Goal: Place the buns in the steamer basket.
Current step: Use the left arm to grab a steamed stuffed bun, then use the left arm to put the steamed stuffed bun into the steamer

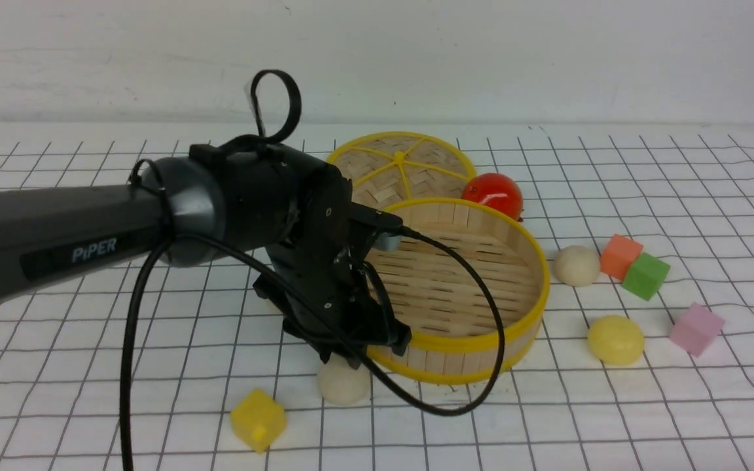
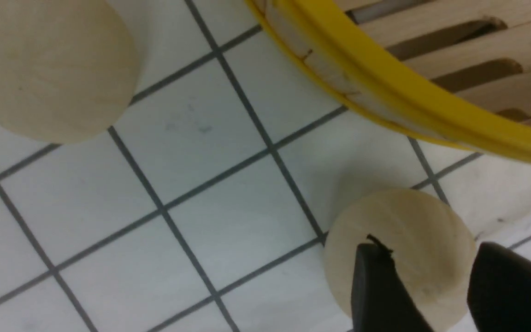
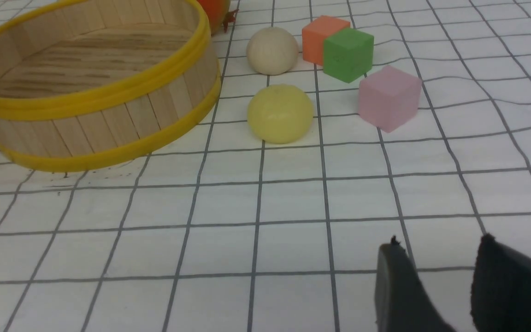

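Observation:
The steamer basket (image 1: 482, 341) stands mid-table with nothing in it; its yellow rim shows in the left wrist view (image 2: 385, 92) and the right wrist view (image 3: 99, 94). My left gripper (image 1: 344, 358) is open, just above a cream bun (image 1: 343, 384) by the basket's near-left side; its fingers straddle that bun (image 2: 404, 230) in the left wrist view (image 2: 431, 251). A second cream bun (image 2: 49, 69) lies close by, hidden behind the arm in the front view. A third cream bun (image 1: 576, 265) (image 3: 272, 50) and the pale yellow bun (image 1: 615, 339) (image 3: 280, 113) lie right of the basket. My right gripper (image 3: 440, 244) is open and empty over bare table.
The woven lid (image 1: 396, 163) lies behind the basket, with the red tomato (image 1: 493, 193) beside it. An orange cube (image 1: 620, 256), a green cube (image 1: 645, 275) and a pink cube (image 1: 696, 328) sit to the right. A yellow cube (image 1: 258, 419) lies near the front edge.

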Controlling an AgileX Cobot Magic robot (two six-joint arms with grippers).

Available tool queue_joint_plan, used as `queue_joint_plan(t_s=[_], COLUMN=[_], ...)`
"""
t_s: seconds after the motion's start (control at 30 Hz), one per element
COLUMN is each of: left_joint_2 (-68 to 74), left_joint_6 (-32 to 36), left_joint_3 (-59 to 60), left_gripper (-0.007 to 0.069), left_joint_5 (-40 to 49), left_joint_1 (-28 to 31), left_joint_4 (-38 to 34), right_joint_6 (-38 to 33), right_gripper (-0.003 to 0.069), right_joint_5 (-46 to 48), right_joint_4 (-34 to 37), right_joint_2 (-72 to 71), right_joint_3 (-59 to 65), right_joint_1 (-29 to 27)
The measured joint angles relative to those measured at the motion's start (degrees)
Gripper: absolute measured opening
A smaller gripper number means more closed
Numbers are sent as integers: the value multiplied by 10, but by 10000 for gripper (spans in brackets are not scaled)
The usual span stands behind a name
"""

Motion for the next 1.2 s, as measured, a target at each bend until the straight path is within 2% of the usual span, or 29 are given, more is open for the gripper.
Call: queue_joint_plan(t_s=[0.3, 0.37, 0.47, 0.57, 0.77, 0.9, 1.1, 1.2], left_joint_2=[17, 17, 17, 17, -18, -49, -23, 18], left_joint_6=[0, -1, -1, -2, -2, 10, 72, 81], left_joint_3=[0, 0, 0, -1, -20, -63, -118, -127], left_gripper=[233, 181, 60, -10, -13, -13, -13, -13], left_joint_5=[-13, -13, -6, 9, 60, 61, -1, -42], left_joint_1=[0, 0, 0, 0, 0, 0, -1, -1], left_joint_4=[3, 3, 1, 0, -20, -53, -113, -120], right_joint_6=[0, 0, 0, 0, 0, 0, 0, 0], right_gripper=[241, 241, 241, 241, 241, 241, 241, 241], right_joint_5=[0, 0, 0, 0, 0, 0, 0, 0], right_joint_4=[0, 0, 0, 0, 0, 0, 0, 0], right_joint_2=[0, 0, 0, 0, 0, 0, 0, 0], right_joint_3=[0, 0, 0, 0, 0, 0, 0, 0], right_joint_1=[0, 0, 0, 0, 0, 0, 0, 0])
